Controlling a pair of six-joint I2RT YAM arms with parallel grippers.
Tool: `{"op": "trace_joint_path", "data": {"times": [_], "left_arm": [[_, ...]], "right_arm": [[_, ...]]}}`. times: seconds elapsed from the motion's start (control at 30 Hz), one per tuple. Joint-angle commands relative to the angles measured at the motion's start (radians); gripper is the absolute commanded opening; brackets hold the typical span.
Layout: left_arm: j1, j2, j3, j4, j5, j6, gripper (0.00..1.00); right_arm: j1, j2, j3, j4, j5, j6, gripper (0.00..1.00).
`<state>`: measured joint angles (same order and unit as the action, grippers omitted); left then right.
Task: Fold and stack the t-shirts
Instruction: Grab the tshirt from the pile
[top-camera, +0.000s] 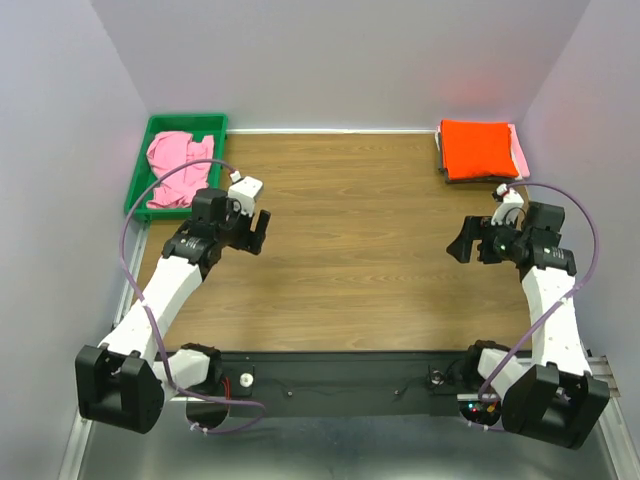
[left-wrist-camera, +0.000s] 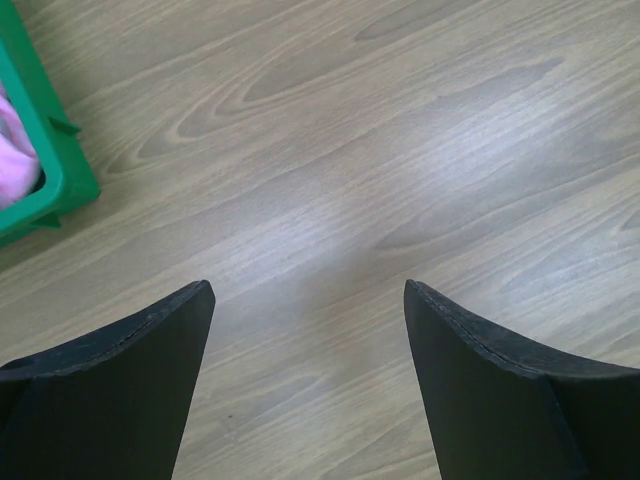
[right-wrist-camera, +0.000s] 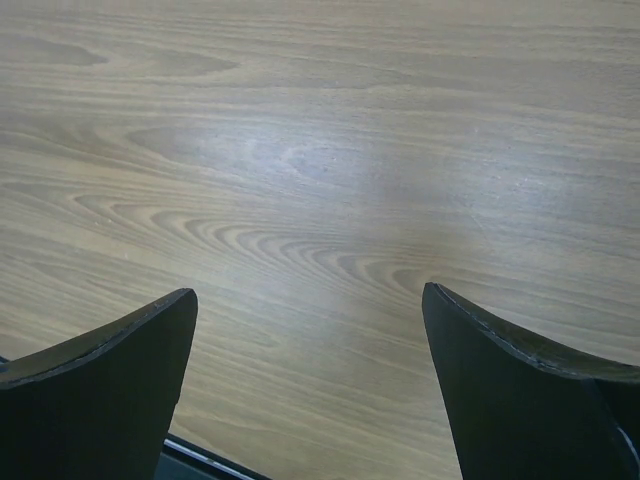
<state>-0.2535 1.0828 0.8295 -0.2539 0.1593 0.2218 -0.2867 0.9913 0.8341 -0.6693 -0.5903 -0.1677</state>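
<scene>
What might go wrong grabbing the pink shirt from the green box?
The pink t-shirt lies crumpled in the green tray, so the open left gripper might pinch only one layer, or bump the tray's rim and drag it. Dropping it carelessly on the folded orange-red t-shirt could rumple that one.

A fixed camera, high at the near edge, looks down over the whole wooden table. Both wrist cameras face its surface from close above. The left one also shares a corner of the green tray.
</scene>
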Motion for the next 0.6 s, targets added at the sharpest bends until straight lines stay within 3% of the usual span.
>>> {"op": "trace_joint_path", "data": {"times": [0.0,0.3,0.57], "left_arm": [[0.048,0.066,0.12,-0.041,0.094,-0.001,0.89],[0.316,0.506,0.724,-0.163,0.149,0.04,0.89],[0.471,0.906,1.065,-0.197,0.057,0.019,0.88]], "right_arm": [[0.003,-0.011,0.022,0.054,0.018,0.03,1.0],[0.004,0.084,0.039,0.071,0.03,0.046,1.0],[0.003,0.105,0.013,0.08,0.023,0.049,1.0]]}}
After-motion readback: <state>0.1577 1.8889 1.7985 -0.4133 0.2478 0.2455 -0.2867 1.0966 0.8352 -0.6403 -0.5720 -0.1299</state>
